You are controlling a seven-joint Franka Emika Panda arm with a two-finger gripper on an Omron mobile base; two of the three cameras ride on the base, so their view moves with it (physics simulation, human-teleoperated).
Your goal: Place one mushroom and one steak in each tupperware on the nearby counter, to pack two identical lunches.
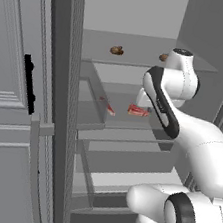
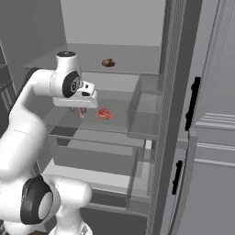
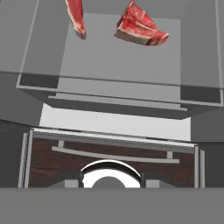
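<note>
- You see two steaks on the fridge's glass shelf, one lying flat, one on edge.
- Mushrooms sit on the shelf above.
- Your gripper hovers above the steaks; jaw state unclear.

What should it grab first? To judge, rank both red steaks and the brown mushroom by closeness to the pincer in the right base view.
1. Tilted red marbled steak slab, right beside the pincer.
2. Flat red marbled steak slab, further along the same shelf.
3. Small brown mushroom lump, shelf above.

Open grey fridge with glass shelves.
</note>
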